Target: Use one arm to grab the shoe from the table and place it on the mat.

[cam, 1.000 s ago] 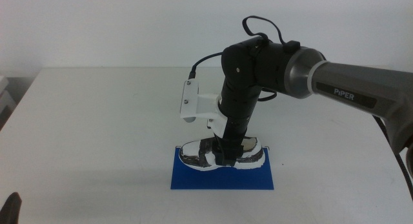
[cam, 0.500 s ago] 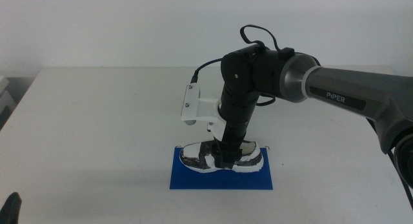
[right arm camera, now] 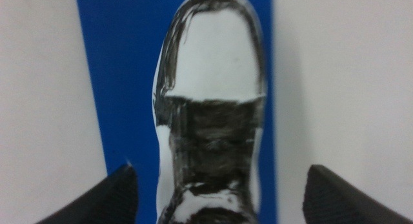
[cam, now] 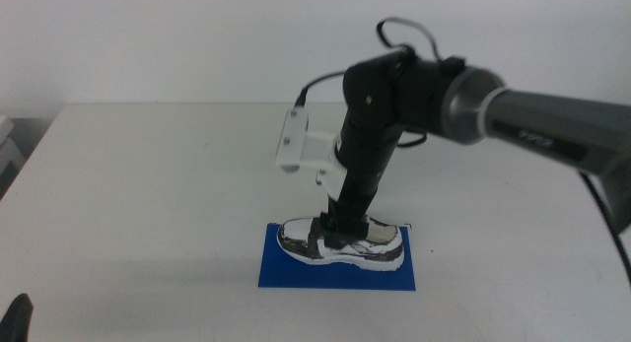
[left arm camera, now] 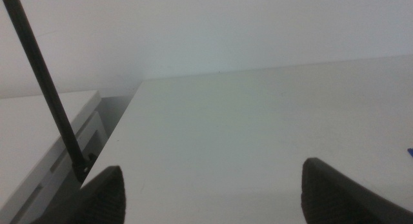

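The shoe [cam: 380, 245], a white sneaker with black panels, lies flat on the blue mat [cam: 296, 273] on the white table [cam: 148, 184]. My right gripper [cam: 340, 220] hangs just above the shoe's middle, open, with the arm coming in from the right. In the right wrist view the shoe [right arm camera: 213, 88] lies lengthwise on the mat [right arm camera: 122, 75] between and below the wide-apart jaws of the right gripper [right arm camera: 221, 175]. The left gripper [cam: 15, 317] waits at the table's near-left corner; in its own view the left gripper [left arm camera: 213, 172] is open over bare table [left arm camera: 245, 121].
White furniture [cam: 8, 145] stands beyond the table's left edge. A thin black rod [left arm camera: 45, 88] slants across the left wrist view near that edge. The right arm's white bracket [cam: 296, 145] sticks out to the left above the mat.
The right gripper has let go of the shoe and risen a little. The shoe now lies flat on the mat. The left arm has not moved.
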`<state>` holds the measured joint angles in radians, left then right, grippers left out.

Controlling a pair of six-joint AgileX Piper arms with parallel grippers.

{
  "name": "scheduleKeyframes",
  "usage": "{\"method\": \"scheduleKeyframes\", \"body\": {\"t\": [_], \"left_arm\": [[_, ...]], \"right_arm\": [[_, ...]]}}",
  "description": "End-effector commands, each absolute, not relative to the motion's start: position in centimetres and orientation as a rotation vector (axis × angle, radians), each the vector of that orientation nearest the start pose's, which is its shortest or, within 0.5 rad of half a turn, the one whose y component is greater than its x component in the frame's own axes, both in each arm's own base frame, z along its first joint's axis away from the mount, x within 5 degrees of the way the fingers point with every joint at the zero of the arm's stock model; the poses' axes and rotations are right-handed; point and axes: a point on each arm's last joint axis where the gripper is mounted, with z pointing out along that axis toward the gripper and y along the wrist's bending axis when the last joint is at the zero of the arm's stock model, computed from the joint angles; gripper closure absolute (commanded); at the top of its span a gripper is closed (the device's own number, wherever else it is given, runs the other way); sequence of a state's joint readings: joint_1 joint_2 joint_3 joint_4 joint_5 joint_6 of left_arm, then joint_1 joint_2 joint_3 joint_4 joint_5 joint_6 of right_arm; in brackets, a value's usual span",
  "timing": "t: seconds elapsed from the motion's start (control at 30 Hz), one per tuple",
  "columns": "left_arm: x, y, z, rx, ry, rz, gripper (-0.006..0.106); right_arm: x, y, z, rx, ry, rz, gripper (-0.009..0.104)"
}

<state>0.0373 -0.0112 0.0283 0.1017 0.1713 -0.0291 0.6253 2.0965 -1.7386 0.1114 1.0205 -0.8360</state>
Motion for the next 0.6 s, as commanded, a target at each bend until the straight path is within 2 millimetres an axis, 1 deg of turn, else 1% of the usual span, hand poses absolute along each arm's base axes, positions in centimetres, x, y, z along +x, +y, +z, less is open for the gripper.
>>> {"method": "scheduleKeyframes", "body": {"t": [0.0,0.1,0.17,0.23,0.33,0.4,0.47,0.57], "left_arm": [[5.5,0.2,19.6,0.016,1.571,0.078,0.007],[5.5,0.2,19.6,0.016,1.571,0.078,0.007],[5.5,0.2,19.6,0.016,1.571,0.078,0.007],[5.5,0.2,19.6,0.016,1.571,0.078,0.007],[5.5,0.2,19.6,0.016,1.571,0.078,0.007],[5.5,0.2,19.6,0.016,1.571,0.078,0.007],[5.5,0.2,19.6,0.016,1.571,0.078,0.007],[5.5,0.2,19.6,0.016,1.571,0.078,0.007]], "right_arm": [[35.2,26.1,27.5,-1.752,2.041,0.080,0.019],[34.1,25.3,30.8,-1.694,1.999,0.075,0.016],[33.3,24.1,33.2,-1.632,2.004,0.074,0.016],[32.3,22.4,35.8,-1.561,2.015,0.061,0.017],[30.8,19.8,38.9,-1.465,2.058,0.023,0.019],[29.7,18.2,40.6,-1.396,2.095,-0.002,0.021],[29.0,16.8,41.6,-1.329,2.142,-0.012,0.023],[28.0,13.3,42.8,-1.155,2.230,0.021,0.026]]}}
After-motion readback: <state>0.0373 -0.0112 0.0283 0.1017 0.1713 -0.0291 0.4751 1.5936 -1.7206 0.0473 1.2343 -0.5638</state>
